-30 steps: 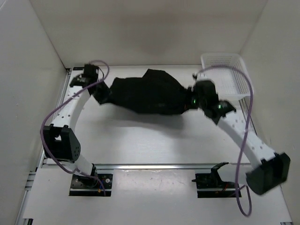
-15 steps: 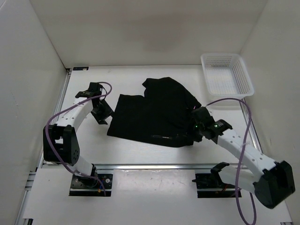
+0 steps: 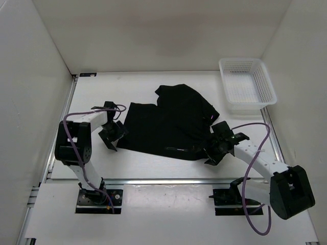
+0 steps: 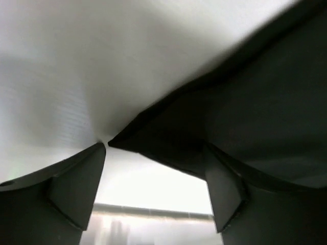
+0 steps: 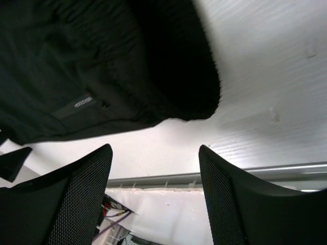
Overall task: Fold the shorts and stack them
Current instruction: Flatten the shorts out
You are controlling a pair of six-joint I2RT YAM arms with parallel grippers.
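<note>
- Shorts [image 3: 171, 122] lay in the middle of the counter [image 3: 153, 166], slightly toward the far edge. The near portion was flat with a fairly straight near hem, while the far portion was humped and uneven.
- A small pale mark showed near the right-hand near edge of the cloth in the right wrist view.
- Could not tell whether the dark cloth was one pair or more than one lying together.
- Left end effector [image 3: 111, 133]: fingers spread wide and holding nothing. It sat low at the left edge of the shorts, with a cloth corner just ahead of the fingertips.
- Right end effector [image 3: 214, 148]: fingers spread and holding nothing, just beside the right near corner of the shorts.
- White basket [image 3: 248, 87] stood at the far right corner, well apart from the cloth.
- Progress, as judged: the cloth had been laid down, perhaps with one fold made. The outline was not yet compact and no tidy stack was visible, so further folding and the stacking appeared to remain.
- Change over the last second: the shorts had hung stretched between both end effectors, toward the far side. They then lay on the counter, released, and both arms had drawn back toward the near edge with their fingers opening.
</note>
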